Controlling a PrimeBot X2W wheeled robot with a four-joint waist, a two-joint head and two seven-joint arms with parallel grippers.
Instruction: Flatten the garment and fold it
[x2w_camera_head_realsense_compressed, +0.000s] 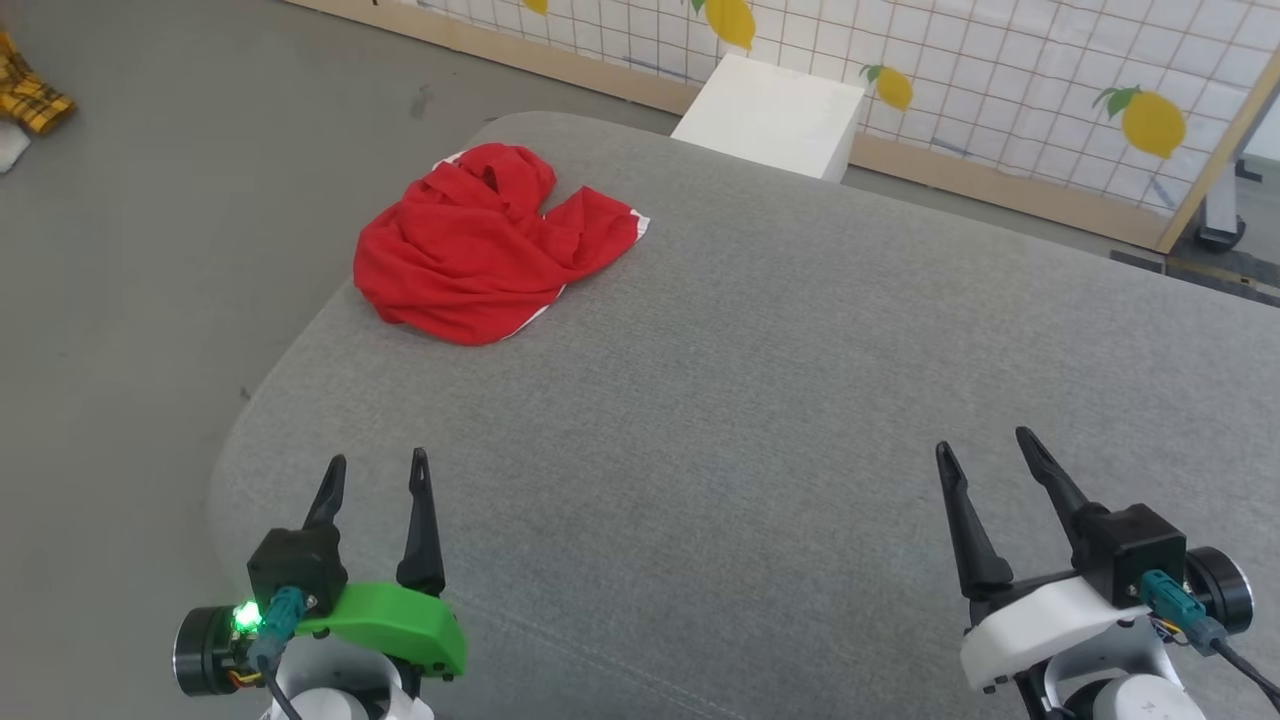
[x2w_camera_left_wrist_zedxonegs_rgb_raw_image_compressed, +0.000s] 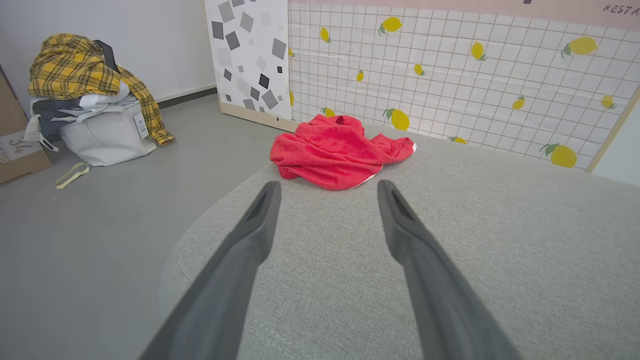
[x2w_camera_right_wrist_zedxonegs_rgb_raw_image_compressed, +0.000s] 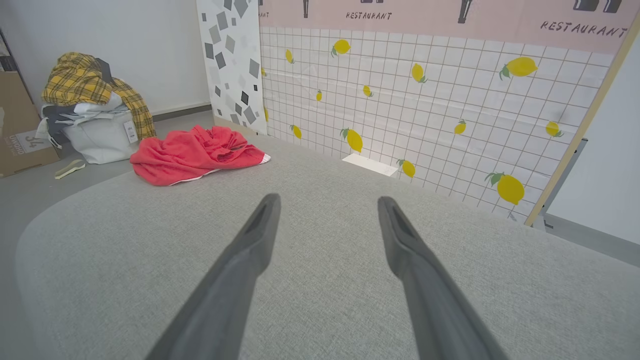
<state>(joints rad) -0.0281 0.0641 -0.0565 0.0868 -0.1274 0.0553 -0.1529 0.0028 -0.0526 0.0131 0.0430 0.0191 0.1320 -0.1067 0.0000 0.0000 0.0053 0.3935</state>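
Nothing is started: the garment (x2w_camera_head_realsense_compressed: 480, 250) lies crumpled near the far left edge of the table (x2w_camera_head_realsense_compressed: 750, 420), well apart from the left hand (x2w_camera_head_realsense_compressed: 378, 458) and right hand (x2w_camera_head_realsense_compressed: 982, 440), both wide open and empty, with flattening and folding all ahead.

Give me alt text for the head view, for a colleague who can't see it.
A crumpled red garment lies near the far left corner of a grey padded surface, untouched. The left gripper and right gripper hover open and empty at the near edge.
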